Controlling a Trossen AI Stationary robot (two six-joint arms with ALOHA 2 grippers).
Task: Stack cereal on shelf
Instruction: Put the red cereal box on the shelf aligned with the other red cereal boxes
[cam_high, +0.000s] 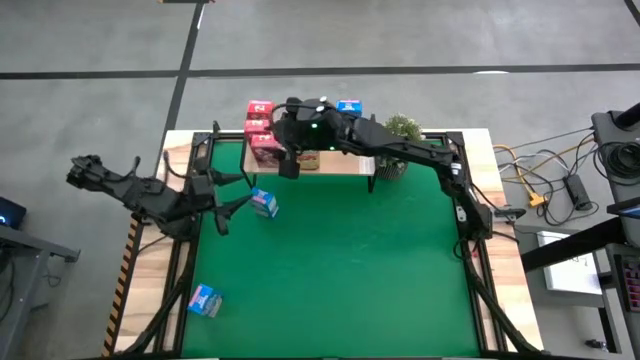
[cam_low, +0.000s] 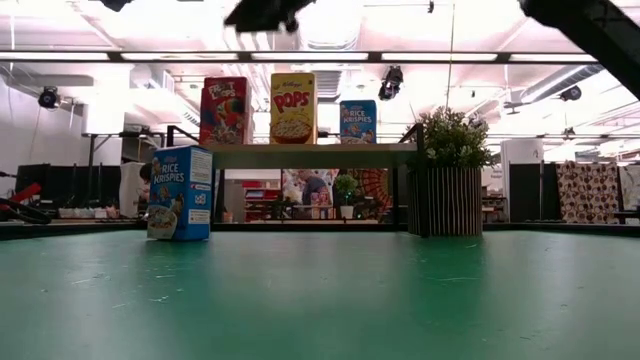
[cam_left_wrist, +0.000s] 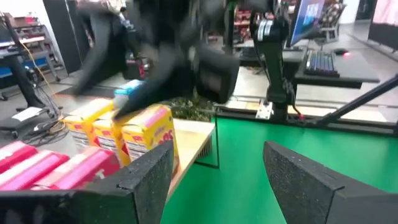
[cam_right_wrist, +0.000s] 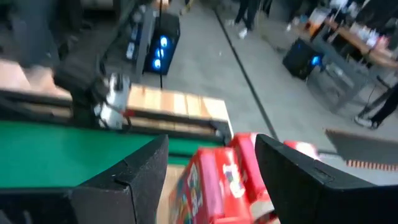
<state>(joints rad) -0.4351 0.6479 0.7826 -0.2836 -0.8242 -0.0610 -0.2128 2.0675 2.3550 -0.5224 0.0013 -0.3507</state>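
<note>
While right hand (cam_high: 291, 165) hovers open above shelf (cam_high: 345, 163) | left hand (cam_high: 222, 207) open beside blue cereal (cam_high: 264, 203)

Your desk (cam_high: 380, 260) carries a matt green mat, faintly scuffed in the low view, bordered by pale bare wood at its left and right edges. The shelf (cam_low: 310, 154) is a light-wood board on thin black metal legs. The cereal boxes (cam_low: 181, 192) are printed cardboard with a slight sheen. Both end effectors show you dark, matt, finely textured pads (cam_left_wrist: 149, 180) on their fingers (cam_right_wrist: 134, 180). The plant's pot (cam_low: 447, 200) looks ribbed and dark.
</note>
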